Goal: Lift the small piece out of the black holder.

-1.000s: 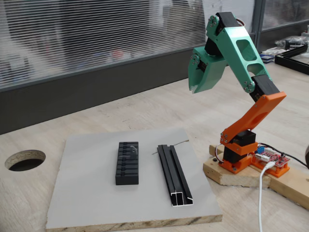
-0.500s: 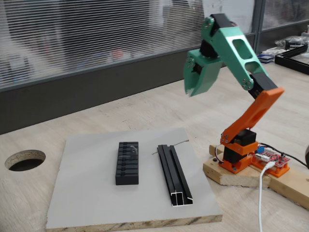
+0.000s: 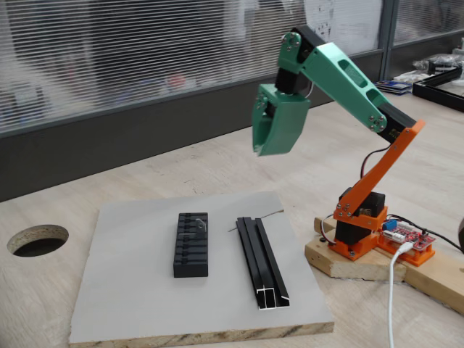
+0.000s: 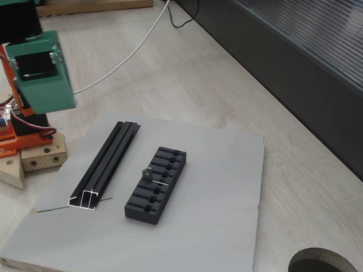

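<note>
The black holder lies on a grey board, a chunky slotted block. The small piece, tiny and grey, sticks up from a slot in the half of the holder that lies towards the window. My green gripper hangs high in the air, above and to the right of the holder, fingers pointing down and together, holding nothing. In another fixed view the gripper floats at the upper left, well apart from the holder.
A long black channel rail lies beside the holder, with a thin wire at one end. The arm's orange base stands on a wooden block right of the board. A round hole is cut in the table.
The arm has swung left and reached out towards the board, bringing the gripper lower. The holder, piece and rail have not moved.
</note>
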Robot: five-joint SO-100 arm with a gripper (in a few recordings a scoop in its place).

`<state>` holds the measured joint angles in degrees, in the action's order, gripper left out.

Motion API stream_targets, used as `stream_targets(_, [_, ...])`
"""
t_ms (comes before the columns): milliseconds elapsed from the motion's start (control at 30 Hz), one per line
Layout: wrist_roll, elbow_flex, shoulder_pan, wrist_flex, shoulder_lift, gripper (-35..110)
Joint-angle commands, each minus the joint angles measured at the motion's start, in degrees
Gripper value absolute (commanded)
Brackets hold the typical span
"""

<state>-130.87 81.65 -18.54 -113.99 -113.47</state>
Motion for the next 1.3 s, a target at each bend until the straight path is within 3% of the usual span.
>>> stream_targets(0, [-12.5,-0.2,6.2,-1.0,1.7,9])
stream_targets(200, [-30.8,-0.4,14.7,-1.0,6.7,9])
stream_targets(500, [-53.3,-0.9,16.2,-1.0,7.8,9])
stream_targets(667, [-55.2,-1.0,17.9,1.1,7.9,9])
stream_targets(1000, [-54.7,-0.1,18.0,16.4,8.3,10])
stream_targets(1267, [-54.4,-0.1,18.2,16.9,12.8,10])
